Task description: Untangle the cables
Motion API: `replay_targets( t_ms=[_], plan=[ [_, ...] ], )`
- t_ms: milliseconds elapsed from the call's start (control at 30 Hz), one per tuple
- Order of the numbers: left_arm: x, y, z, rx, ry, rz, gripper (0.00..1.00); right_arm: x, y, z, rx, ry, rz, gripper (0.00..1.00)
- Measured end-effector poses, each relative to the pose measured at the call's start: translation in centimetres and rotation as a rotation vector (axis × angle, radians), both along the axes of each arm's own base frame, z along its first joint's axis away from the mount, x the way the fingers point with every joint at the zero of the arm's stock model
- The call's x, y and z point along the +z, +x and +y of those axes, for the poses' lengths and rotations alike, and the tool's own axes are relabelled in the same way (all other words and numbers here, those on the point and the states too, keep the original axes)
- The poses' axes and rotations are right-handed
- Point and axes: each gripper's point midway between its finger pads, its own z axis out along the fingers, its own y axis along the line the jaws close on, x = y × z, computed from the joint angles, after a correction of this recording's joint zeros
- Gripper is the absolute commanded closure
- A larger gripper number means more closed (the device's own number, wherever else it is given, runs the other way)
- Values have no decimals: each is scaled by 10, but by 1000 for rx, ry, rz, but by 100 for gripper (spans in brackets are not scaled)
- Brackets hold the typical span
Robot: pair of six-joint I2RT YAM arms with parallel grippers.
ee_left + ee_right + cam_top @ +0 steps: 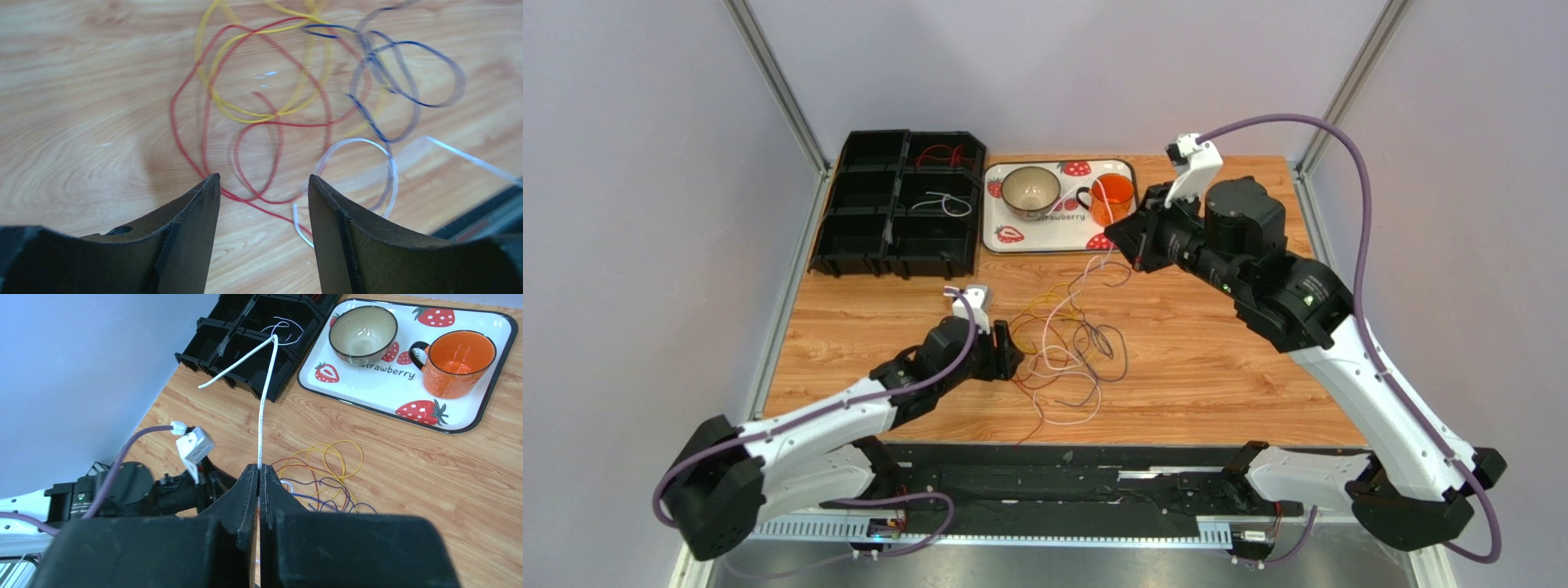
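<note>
The cables (1069,349) are light and floppy. The right gripper (258,473) clamps a white strand (264,404); the left gripper (264,187), jaws apart, could pin the red loop (288,125) at twelve o'clock.

On bench (1210,368), centre: cables (1069,349) heaped; divided bin (891,202) back left, tray (1063,233) just right of it; bowl (1030,189) and mug (1113,196) on tray, bowl left of mug
</note>
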Motion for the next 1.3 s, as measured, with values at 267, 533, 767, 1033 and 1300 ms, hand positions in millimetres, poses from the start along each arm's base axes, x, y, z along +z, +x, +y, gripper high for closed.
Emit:
replay_targets(
  t_ms=[267,533,767,1033,1300],
  plan=[
    [76,-29,-35,-231,-127,-292,37,-55,-3,-2,-5,-69,98,100],
    [142,-33,-69,-348,-163,-477,38,-62,-10,-7,-10,-65,121,100],
    [141,-31,-106,-452,-96,-504,40,-51,-18,-14,-10,-38,92,100],
    [122,-24,-123,-479,-13,-492,58,-50,-22,-18,-10,-34,88,100],
    [125,-16,-128,-469,14,-512,100,-51,-26,-21,-10,-33,87,100]
  ],
)
